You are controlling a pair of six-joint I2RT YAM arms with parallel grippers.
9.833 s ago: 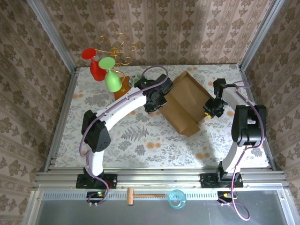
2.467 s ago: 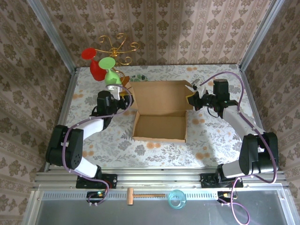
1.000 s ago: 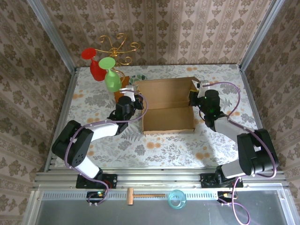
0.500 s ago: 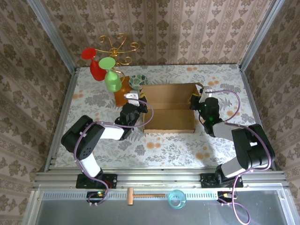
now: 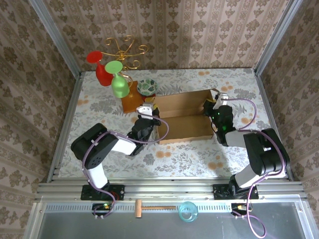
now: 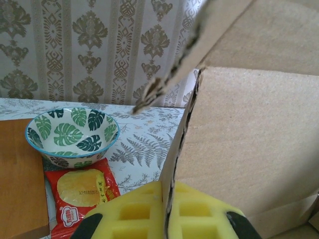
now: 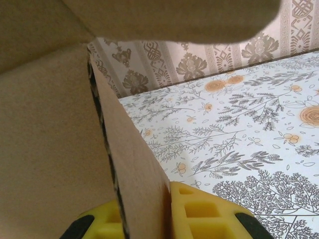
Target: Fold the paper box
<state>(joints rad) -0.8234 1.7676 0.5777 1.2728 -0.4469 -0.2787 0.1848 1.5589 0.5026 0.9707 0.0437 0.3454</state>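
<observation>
The paper box (image 5: 184,124), plain brown cardboard, stands in the middle of the table with its back panel raised. My left gripper (image 5: 155,119) is at its left end. In the left wrist view, that gripper (image 6: 168,214) has its yellow pads (image 6: 134,211) shut on the thin edge of the box's left wall (image 6: 249,149). My right gripper (image 5: 212,108) is at the box's right end. The right wrist view shows this gripper (image 7: 144,214) with its pads (image 7: 199,211) pressed on either side of the box's right wall (image 7: 45,149). A flap hangs over the top of that view.
A leaf-patterned bowl (image 5: 147,86) and a red snack packet (image 6: 82,191) lie just behind the box's left end. Beside them are a wooden base (image 5: 132,102) and a gold wire stand (image 5: 119,52) holding a red glass (image 5: 101,69) and a green glass (image 5: 118,84). A hammer (image 5: 154,207) and a blue ring (image 5: 188,212) rest on the near rail.
Both grippers now have the box's end walls in them. The bowl behind the box has come fully into sight.
</observation>
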